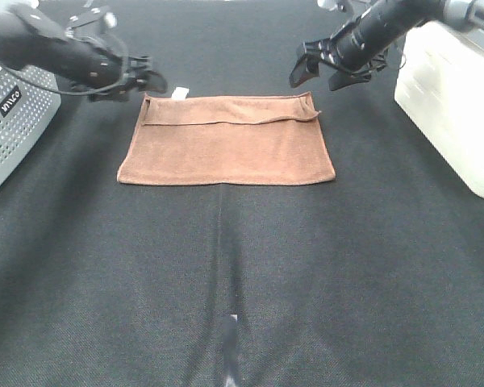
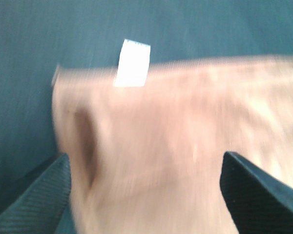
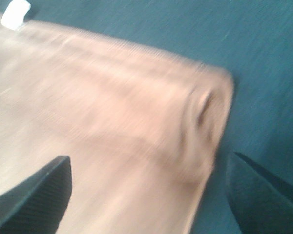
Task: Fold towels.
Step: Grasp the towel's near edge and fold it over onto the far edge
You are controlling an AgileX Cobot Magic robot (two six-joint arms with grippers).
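I see the towel (image 1: pixel 226 149) lying flat on the dark desk (image 1: pixel 242 274), towards the far side and roughly centred between the two arms. It is doubled over: the near edge is smooth. Along the far side a hem of the upper layer runs across, just short of the far edge, and rises slightly toward the far right corner. The small white tag (image 1: pixel 180 94) pokes out at the far left corner.

My left gripper (image 1: pixel 149 83) hangs just beyond that far left corner, close to the tag. Its wrist camera is blurred, but both fingers (image 2: pixel 34 200) are spread wide with nothing between them, and the corner and tag lie underneath.

My right gripper (image 1: pixel 316 76) hovers above and slightly beyond the far right corner. Its fingers (image 3: pixel 31 200) are likewise spread wide and hold nothing. That view is smeared too. It shows the corner of the cloth with a small rolled pucker near the edge, and I cannot tell whether the fingers touch the fabric.

A grey perforated box (image 1: pixel 12 129) sits at the left edge of the desk and a white container (image 1: pixel 452 105) at the right, both well apart from the towel.
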